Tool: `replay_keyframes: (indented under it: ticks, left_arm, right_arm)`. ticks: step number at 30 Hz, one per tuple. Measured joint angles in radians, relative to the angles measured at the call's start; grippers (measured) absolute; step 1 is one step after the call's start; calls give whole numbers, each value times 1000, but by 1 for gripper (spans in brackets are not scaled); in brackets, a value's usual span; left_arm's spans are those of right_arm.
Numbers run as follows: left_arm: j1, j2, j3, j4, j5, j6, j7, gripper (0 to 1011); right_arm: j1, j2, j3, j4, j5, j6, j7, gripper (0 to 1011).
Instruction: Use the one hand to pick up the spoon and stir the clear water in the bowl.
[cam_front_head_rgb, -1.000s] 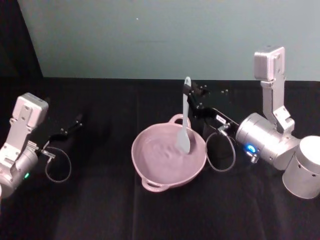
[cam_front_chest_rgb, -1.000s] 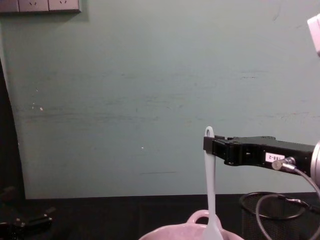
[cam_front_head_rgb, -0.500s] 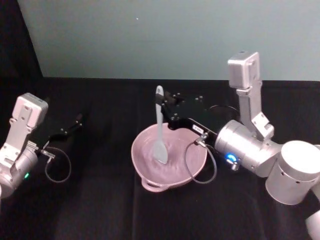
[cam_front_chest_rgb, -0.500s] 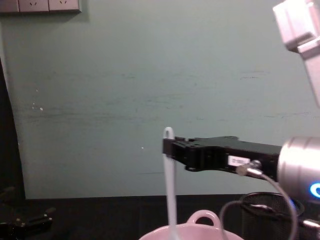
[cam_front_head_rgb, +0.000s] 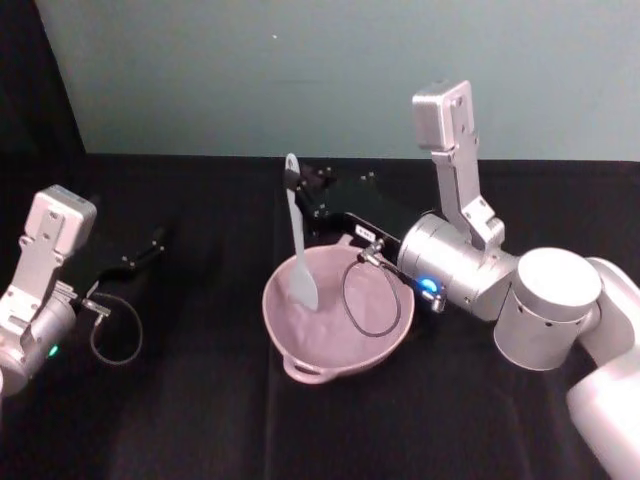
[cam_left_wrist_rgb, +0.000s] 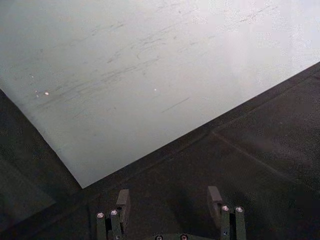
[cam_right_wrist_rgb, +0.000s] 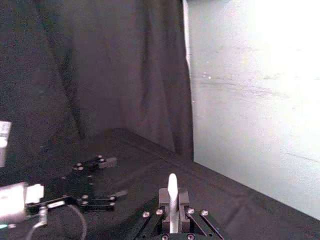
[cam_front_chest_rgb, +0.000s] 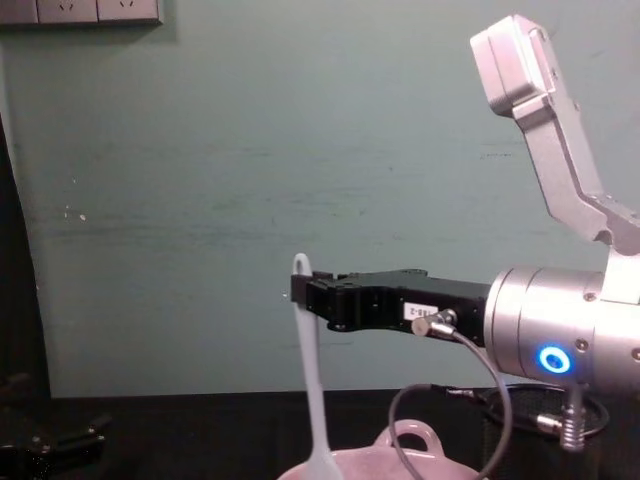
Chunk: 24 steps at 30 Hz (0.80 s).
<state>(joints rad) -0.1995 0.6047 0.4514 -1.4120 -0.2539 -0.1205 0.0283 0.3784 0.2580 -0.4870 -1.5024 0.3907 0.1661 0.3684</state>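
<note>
Slim white plastic spoon (cam_front_head_rgb: 296, 235), holed tip, broad end down in the pale pink round bowl (cam_front_head_rgb: 268, 305), handle clamped by black right gripper (cam_front_head_rgb: 297, 184). Its white label (cam_front_chest_rgb: 408, 311) is unreadable; left gripper (cam_left_wrist_rgb: 170, 197) parked far left, jaws apart.

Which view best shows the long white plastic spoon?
Head view: the spoon shows whole, from black right gripper to broad end in the pale pink round bowl. Chest view crops that end; right wrist view shows the handle tip.
</note>
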Motion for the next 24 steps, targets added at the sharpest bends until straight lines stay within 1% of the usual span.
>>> replay_keyframes:
  ticks: [5, 6, 7, 8, 9, 13, 16, 19, 24]
  left_arm:
    - [0, 0, 0, 0, 0, 0, 0, 1011]
    - [0, 0, 0, 0, 0, 0, 0, 1011]
    - [0, 0, 0, 0, 0, 0, 0, 1011]
    - [0, 0, 0, 0, 0, 0, 0, 1011]
    - [0, 0, 0, 0, 0, 0, 0, 1011]
    - [0, 0, 0, 0, 0, 0, 0, 1011]
    - [0, 0, 0, 0, 0, 0, 0, 1012]
    - [0, 0, 0, 0, 0, 0, 0, 1011]
    - [0, 0, 0, 0, 0, 0, 0, 1011]
  right_arm:
    - [18, 0, 18, 28, -7, -6, -12, 109]
    - [18, 6, 29, 30, -7, -7, -19, 109]
    - [18, 6, 29, 30, -7, -7, -19, 109]
    - [13, 13, 42, 27, -7, -7, -26, 109]
    - [6, 22, 54, 20, -7, -8, -31, 109]
    - [-12, 41, 76, 0, -6, -7, -38, 109]
    - [-38, 64, 97, -29, -4, -1, -44, 109]
    - [-62, 82, 107, -60, -3, 6, -44, 109]
    - [-91, 104, 108, -108, -6, 18, -43, 109]
